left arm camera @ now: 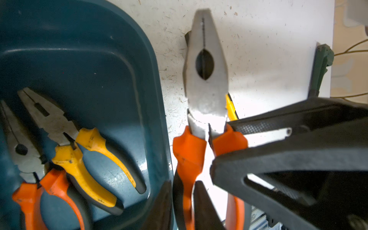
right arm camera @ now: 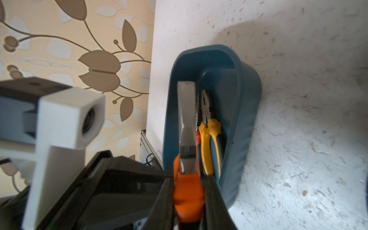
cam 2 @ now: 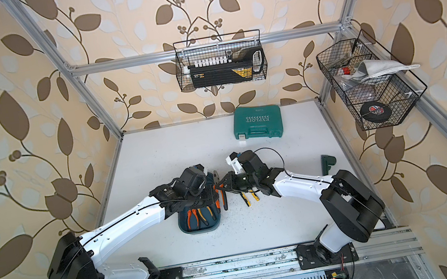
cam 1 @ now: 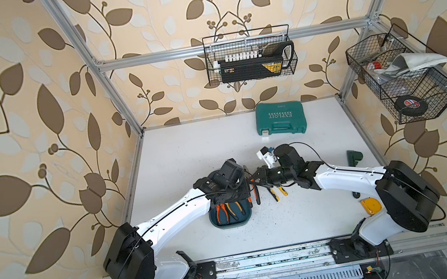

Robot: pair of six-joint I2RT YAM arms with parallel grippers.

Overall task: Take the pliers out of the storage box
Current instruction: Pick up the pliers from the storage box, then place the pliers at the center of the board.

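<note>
A white table [cam 1: 187, 152] takes up the floor of the cell, and both arms reach in from the front to meet near its middle. A green tool case [cam 1: 281, 119] lies at the back. The blue storage box [right arm camera: 245, 119] sits toward the front, partly under the left arm's wrist.

Two pliers lie inside the box side by side and touching, heads toward the back. They are the long-nosed pliers [left arm camera: 22, 151] with orange handles and the yellow-handled pliers [left arm camera: 79, 169].

The orange pliers [left arm camera: 206, 79] are outside the box, just beside its right wall, between the two grippers. The right gripper [right arm camera: 189, 179] is clamped across their orange handles just below the head. The left gripper [left arm camera: 182, 185] has its fingers on either side of one handle, slightly apart. I cannot tell whether they press on it.

The yellow-and-black pliers [cam 1: 275, 194] lie on the table to the right of the box, beneath the right gripper.
</note>
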